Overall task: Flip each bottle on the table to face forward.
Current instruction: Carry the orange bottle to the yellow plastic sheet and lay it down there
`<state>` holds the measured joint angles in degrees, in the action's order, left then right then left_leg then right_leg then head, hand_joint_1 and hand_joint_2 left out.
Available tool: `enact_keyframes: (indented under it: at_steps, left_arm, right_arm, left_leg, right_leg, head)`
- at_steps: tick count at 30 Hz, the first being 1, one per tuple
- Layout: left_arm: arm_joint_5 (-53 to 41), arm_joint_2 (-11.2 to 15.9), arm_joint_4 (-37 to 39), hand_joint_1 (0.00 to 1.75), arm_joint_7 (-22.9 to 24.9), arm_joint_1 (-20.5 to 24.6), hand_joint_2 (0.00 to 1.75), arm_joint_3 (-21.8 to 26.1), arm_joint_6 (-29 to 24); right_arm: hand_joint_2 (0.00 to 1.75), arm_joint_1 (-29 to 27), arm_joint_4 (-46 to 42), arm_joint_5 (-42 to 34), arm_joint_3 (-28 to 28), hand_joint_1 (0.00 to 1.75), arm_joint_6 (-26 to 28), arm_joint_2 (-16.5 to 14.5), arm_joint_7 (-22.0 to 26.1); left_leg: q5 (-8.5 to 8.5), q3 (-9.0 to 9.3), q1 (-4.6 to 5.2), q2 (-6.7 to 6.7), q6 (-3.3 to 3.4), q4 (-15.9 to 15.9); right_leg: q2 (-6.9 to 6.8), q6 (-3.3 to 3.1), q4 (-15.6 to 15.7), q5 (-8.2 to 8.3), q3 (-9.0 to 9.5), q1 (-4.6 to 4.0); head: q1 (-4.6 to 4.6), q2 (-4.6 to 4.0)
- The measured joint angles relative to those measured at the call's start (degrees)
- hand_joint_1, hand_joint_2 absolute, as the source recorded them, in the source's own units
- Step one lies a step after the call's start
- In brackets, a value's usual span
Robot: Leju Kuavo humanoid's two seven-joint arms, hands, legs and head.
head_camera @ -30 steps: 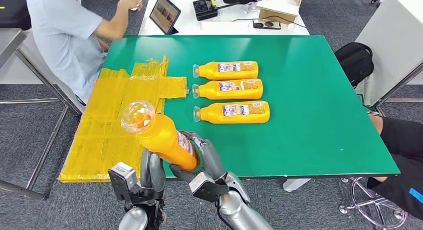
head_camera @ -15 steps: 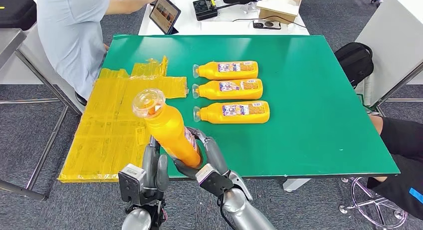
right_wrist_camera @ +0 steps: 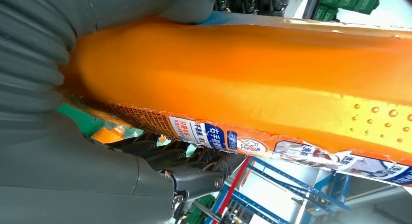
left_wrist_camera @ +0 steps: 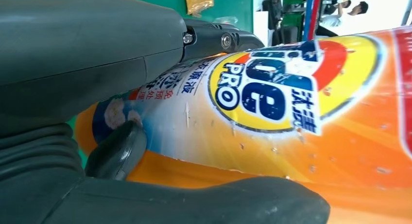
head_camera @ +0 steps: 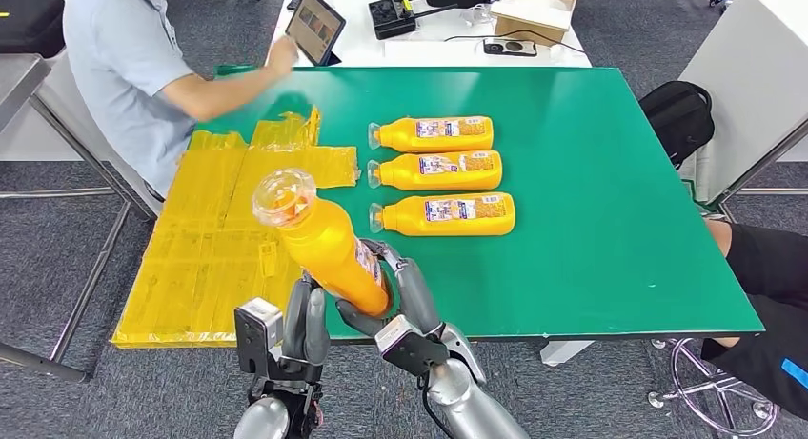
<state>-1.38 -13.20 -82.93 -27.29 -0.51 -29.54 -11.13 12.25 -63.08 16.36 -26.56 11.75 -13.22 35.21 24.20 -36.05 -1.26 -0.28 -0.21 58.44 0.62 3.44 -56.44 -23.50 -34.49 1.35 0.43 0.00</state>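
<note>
Between both hands, off the table's near edge (head_camera: 534, 334): right hand (head_camera: 400, 306) is gripping the bottle (head_camera: 329, 253) base, long axis tilting up-left, cap away from them.

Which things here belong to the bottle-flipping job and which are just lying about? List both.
Part of the job:
- held orange bottle, gripped by right robot hand
- three orange bottles lying on the green table

Lying about:
- yellow plastic sheet
- tablet
- cardboard box
- black backpack
</note>
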Motion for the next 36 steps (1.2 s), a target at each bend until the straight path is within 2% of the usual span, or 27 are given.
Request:
enact_keyframes:
  at_steps: [4,8,11,14,19,24,28,36]
  left_arm:
    - [-2.0,0.0,0.3,0.0,-0.9,0.0,0.0,0.0,-3.3]
    - [-7.1,0.0,0.3,0.0,-3.5,0.1,0.0,0.0,-8.5]
    - [-9.5,0.0,0.3,0.0,-4.1,0.1,0.0,-0.2,-10.4]
    - [-8.2,0.0,0.3,0.0,-3.7,0.1,0.0,-0.3,-9.6]
    - [-0.4,0.0,0.3,0.0,-2.0,0.1,0.0,-0.2,-3.4]
    - [2.4,0.0,0.3,0.0,-1.7,0.0,0.0,-0.2,-1.9]
    - [2.8,0.0,0.3,0.0,-1.7,0.0,1.75,-0.2,-1.7]
    - [2.9,0.0,0.3,0.0,-0.7,0.0,1.75,-0.2,-1.3]
  right_arm:
    - [1.75,0.0,0.0,0.1,0.0,0.95,0.1,0.0,0.0]
    - [1.75,-0.1,0.0,-0.3,0.0,0.98,-0.1,0.0,-0.2]
    - [1.75,-0.1,0.0,-1.0,0.0,0.98,-0.4,0.0,-0.6]
    - [1.75,-0.1,0.0,-1.4,0.1,0.97,-0.6,0.0,-0.9]
    - [1.75,-0.2,0.0,-1.8,0.1,0.98,-1.0,0.0,-1.0]
    - [1.75,-0.2,0.0,-1.9,0.1,0.98,-1.0,0.0,-1.0]
    - [1.75,-0.3,0.0,-1.9,0.1,0.97,-1.0,0.0,-1.0]
    - [1.75,-0.3,0.0,-2.3,0.2,0.94,-0.6,0.0,-1.0]
  left_leg:
    - [0.0,0.0,0.0,0.0,0.0,0.0]
    - [0.0,-0.01,0.0,0.0,0.0,0.0]
    - [0.0,-0.01,0.0,0.0,0.0,0.0]
    - [0.0,-0.01,0.0,0.0,0.0,0.0]
    - [0.0,-0.01,0.0,0.0,0.0,0.0]
    - [0.0,-0.01,0.0,0.0,0.0,0.0]
    - [0.0,-0.01,0.0,0.0,0.0,0.0]
    - [0.0,-0.01,0.0,0.0,0.0,0.0]
  right_leg:
    - [0.0,0.0,0.0,0.0,-0.01,0.0]
    - [0.0,0.0,0.0,0.0,0.0,0.0]
    - [0.0,0.0,0.0,0.0,0.0,0.0]
    - [0.0,0.0,0.0,0.0,0.0,0.0]
    - [0.0,0.0,0.0,0.0,0.0,0.0]
    - [0.0,0.0,0.0,0.0,0.0,0.0]
    - [0.0,0.0,0.0,0.0,0.0,0.0]
    - [0.0,0.0,0.0,0.0,0.0,0.0]
  head:
    - [0.0,0.0]
    - [0.0,0.0]
    - [0.0,0.0]
    - [-0.01,0.0]
    - [0.0,0.0]
    - [0.0,0.0]
    - [-0.01,0.0]
    - [-0.01,0.0]
